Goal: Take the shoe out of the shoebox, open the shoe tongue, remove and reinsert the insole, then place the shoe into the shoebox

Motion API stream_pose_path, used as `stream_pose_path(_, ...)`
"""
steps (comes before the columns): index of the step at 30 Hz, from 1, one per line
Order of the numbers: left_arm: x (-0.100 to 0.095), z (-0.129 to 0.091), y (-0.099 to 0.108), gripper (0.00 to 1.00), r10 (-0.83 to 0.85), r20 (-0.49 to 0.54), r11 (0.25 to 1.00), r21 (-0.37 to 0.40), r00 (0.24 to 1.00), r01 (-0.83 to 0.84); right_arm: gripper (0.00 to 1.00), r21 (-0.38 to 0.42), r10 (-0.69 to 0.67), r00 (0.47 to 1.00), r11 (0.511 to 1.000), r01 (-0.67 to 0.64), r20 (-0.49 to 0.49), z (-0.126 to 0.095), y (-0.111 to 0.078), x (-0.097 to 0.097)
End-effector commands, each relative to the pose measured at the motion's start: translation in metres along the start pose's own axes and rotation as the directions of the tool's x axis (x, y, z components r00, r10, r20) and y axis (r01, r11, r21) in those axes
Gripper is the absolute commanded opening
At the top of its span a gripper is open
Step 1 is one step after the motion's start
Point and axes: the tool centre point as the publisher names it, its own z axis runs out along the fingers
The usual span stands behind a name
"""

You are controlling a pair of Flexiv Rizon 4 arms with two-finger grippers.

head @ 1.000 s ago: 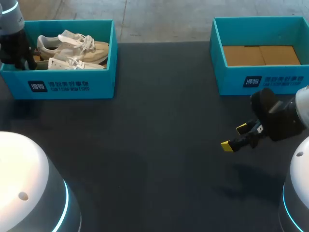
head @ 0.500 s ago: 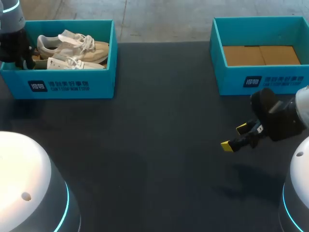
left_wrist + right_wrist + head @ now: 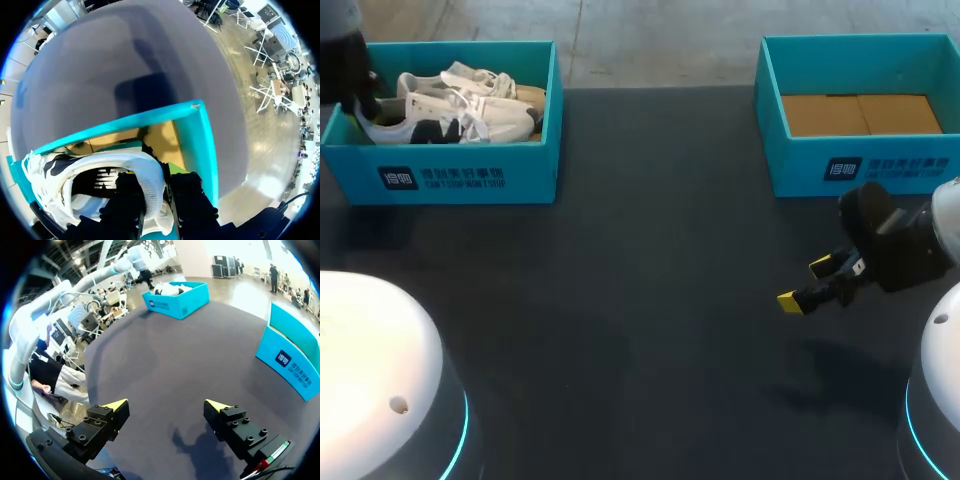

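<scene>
Inside left pincer [image 3: 156, 194], heel of shoe [image 3: 144, 171]

The table [image 3: 650, 300] is one dark, matte grey-black top, plain and unmarked from its near edge to its far edge. Light falls on it evenly from above, without glare. A soft, blurred shadow [image 3: 840, 365] lies toward the right edge, and a fainter darkening spreads near the far-left corner.

White shoe [image 3: 448, 120] with black patches, inside the open teal shoebox [image 3: 535, 172].
</scene>
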Motion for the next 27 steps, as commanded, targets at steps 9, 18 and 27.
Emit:
stream_pose_path(9,0.01,-0.05,-0.002,0.0,0.036,0.023,0.999,0.02,0.999,-0.036,1.0,-0.002,-0.001,1.0,1.0,0.001,0.0,0.0,-0.001,0.001)
stream_pose_path(18,0.015,-0.078,-0.006,0.0,0.044,0.023,0.999,-0.003,0.999,-0.044,1.0,-0.002,-0.001,1.0,1.0,0.001,0.0,0.0,-0.001,0.001)
stream_pose_path(27,0.013,-0.095,-0.011,0.0,0.079,0.006,0.997,-0.022,0.997,-0.079,1.0,-0.002,-0.001,1.0,1.0,0.001,0.0,0.0,-0.001,0.001)
